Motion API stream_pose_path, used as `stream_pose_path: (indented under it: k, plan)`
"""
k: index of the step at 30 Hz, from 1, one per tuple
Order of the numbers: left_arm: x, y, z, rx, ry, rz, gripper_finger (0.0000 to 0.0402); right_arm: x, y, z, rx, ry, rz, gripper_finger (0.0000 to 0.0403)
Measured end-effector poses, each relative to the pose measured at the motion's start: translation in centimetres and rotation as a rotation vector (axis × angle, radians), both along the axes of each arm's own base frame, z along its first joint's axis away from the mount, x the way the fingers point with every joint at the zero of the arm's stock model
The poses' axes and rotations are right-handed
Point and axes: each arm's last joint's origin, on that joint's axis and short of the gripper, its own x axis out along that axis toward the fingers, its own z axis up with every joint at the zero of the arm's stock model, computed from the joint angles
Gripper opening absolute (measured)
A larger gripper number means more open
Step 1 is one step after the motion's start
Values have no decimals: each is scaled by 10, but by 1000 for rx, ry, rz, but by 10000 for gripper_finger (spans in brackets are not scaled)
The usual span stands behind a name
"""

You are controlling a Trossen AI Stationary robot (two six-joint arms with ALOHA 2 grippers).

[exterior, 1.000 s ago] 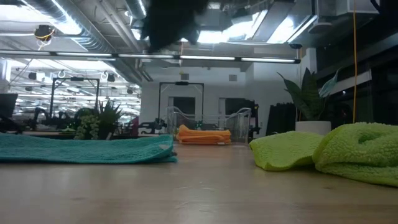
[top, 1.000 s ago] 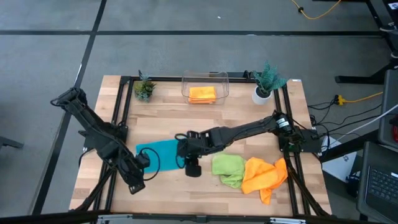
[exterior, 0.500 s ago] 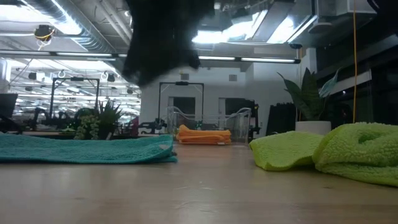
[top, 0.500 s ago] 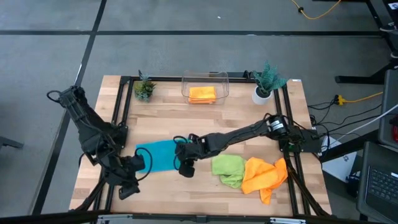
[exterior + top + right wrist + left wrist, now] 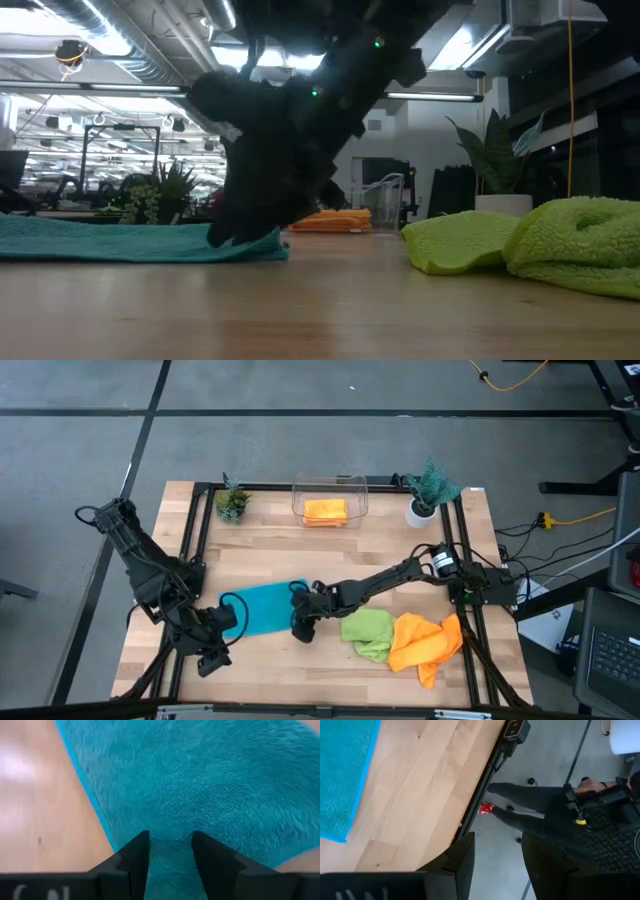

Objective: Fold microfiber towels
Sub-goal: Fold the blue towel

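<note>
On the desk (image 5: 400, 550), teal towel (image 5: 262, 607) flat near the front left, right tool (image 5: 303, 622) low over its right edge with fingers parted astride the cloth, left tool (image 5: 212, 657) open, off the towel's left corner, green towel (image 5: 367, 632) and orange towel (image 5: 425, 641) bunched to the right

Soft microfiber towels, four: two orange (image 5: 325, 511) (image 5: 425, 641), one teal-blue (image 5: 264, 606), one lime green (image 5: 367, 631). Small green potted plants, two (image 5: 232, 503) (image 5: 428, 488). Clear plastic bin, one (image 5: 330, 486).
</note>
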Motion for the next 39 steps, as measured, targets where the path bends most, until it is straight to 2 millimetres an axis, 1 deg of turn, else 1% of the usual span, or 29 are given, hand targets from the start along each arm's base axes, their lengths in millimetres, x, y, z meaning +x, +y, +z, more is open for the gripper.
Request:
stream_pose_path:
  k: [3,6,9,12,14,16,18,19,21,23,27,31,34,37,39]
  plan:
    - [0,0,0,3,3,0,154,1,-15,-4,-45,-2,-10,154]
    - [0,0,0,4,4,0,154,4,-38,-5,-69,0,-28,154]
    - [0,0,0,5,4,0,154,8,-66,-4,-102,-12,-47,154]
    - [0,0,0,14,-6,-8,154,13,-101,0,-110,-54,-111,154]
    - [0,1,0,43,-34,-17,154,16,-124,3,-101,-103,-171,154]
    - [1,2,0,73,-63,-16,154,17,-143,6,-55,-139,-221,154]
    - [2,2,0,85,-74,-7,154,18,-156,8,25,-177,-239,154]
    - [2,2,0,87,-77,-4,154,19,-158,10,59,-196,-235,154]
    - [2,2,0,88,-77,-5,154,22,-152,14,77,-235,-198,154]
    - [2,2,0,89,-78,-6,154,26,-137,18,70,-272,-147,154]
    - [2,2,0,91,-80,-3,154,32,-95,26,42,-366,-57,154]
    - [2,3,0,107,-96,15,154,33,-52,33,30,-441,-1,154]
    - [3,3,0,120,-109,29,154,37,-28,39,37,-534,21,154]
    - [3,4,0,129,-118,41,154,54,-16,39,52,-551,46,154]
    - [3,4,0,129,-121,43,154,72,-9,35,82,-530,96,154]
